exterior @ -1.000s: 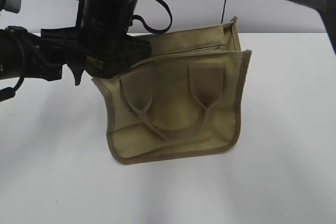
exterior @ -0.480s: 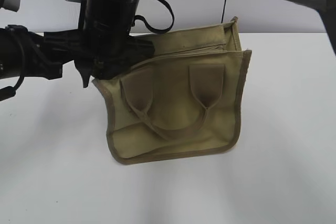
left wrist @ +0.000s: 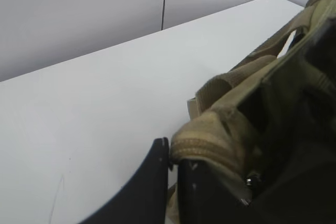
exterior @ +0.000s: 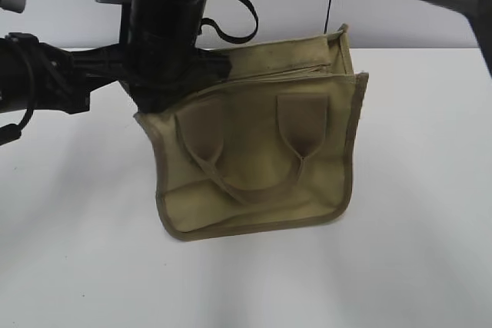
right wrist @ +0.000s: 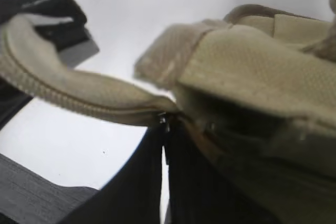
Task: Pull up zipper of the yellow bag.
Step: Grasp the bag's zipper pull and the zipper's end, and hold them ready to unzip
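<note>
Two robot arms are converging on the upper-left corner of the yellow bag (exterior: 254, 167), which is sitting upright on the white bench (exterior: 400, 251) w/ its looped handle (exterior: 250, 151) lying flat against the front panel. The zipper (right wrist: 79, 95) is curving across the right wrist view as a closed khaki strip, ending at a small metal piece btwn dark fingers. The right tool (right wrist: 165, 129) is clenching there, fingers nearly touching, apparently on the zipper's pull, though blur is hiding the contact. The left tool (left wrist: 170, 153) is pinching a fold of the bag's khaki edge, jaws close together. In the exterior view, both black arms are covering that corner.
</note>
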